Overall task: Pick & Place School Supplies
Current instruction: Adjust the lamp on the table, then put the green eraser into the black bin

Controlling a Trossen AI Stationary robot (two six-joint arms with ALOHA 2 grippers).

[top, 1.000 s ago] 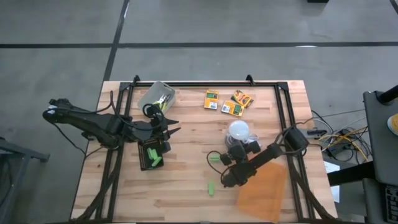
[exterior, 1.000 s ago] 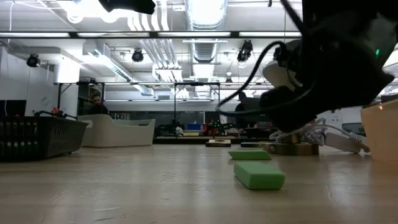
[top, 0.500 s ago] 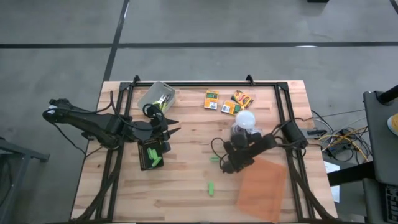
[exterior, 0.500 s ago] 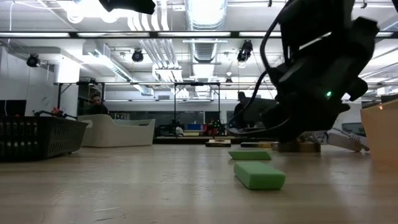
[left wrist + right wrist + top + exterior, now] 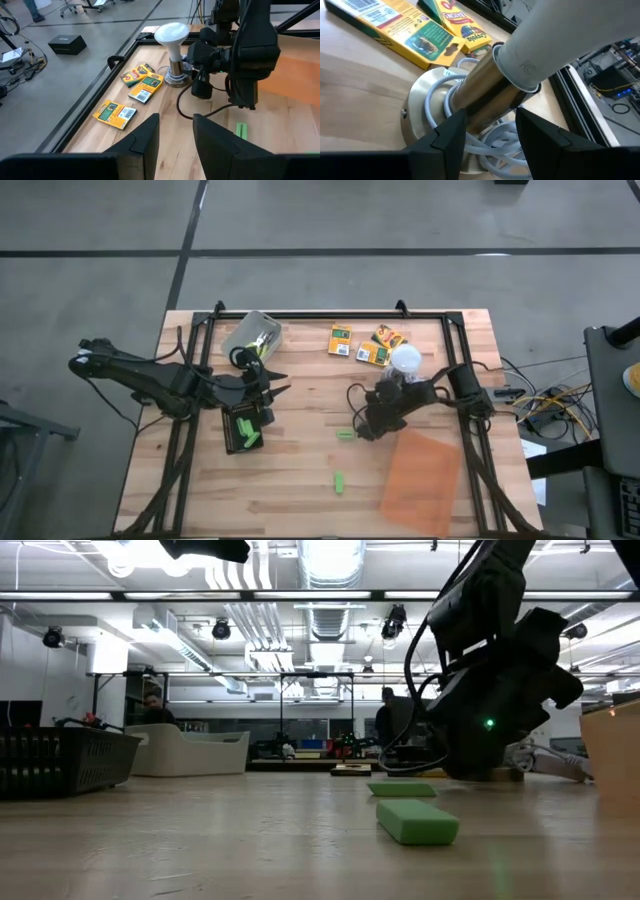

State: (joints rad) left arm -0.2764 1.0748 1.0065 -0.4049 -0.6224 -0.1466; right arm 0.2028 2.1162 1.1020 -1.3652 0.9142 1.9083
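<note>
Two green sticks lie flat on the wood point(image 5: 345, 435) point(image 5: 340, 480), and others lie in the black tray point(image 5: 232, 442). Three orange-yellow boxes point(image 5: 340, 340) point(image 5: 388, 335) point(image 5: 372, 355) lie flat near the far edge. The plier-like tools point(image 5: 265, 340) sit in a clear tub point(image 5: 245, 330). My left gripper point(image 5: 283, 383) point(image 5: 176, 117) hangs open just beyond the tray's far end. My right gripper point(image 5: 393, 385) point(image 5: 491, 112) is shut on a white-headed lamp point(image 5: 405, 360) beside the boxes. My right gripper pinches the lamp's brass stem point(image 5: 485, 117) just above its round base point(image 5: 427, 112), one finger on each side. The fingers come about level from the table's near left, across the stem. The lamp is upright point(image 5: 172, 45); whether its base rests on the wood I cannot tell.
A translucent orange sheet point(image 5: 420, 475) lies flat at the near right. The lamp's white cord point(image 5: 485, 145) coils around its base and a black cable point(image 5: 350, 402) loops beside my right arm. Black rails run along the table's sides. Bare wood shows in the middle.
My right gripper has swung toward the far edge and to the right, and the lamp has travelled with it, still upright, from mid-table to just beside the orange-yellow boxes. The green sticks have stayed where they were.
</note>
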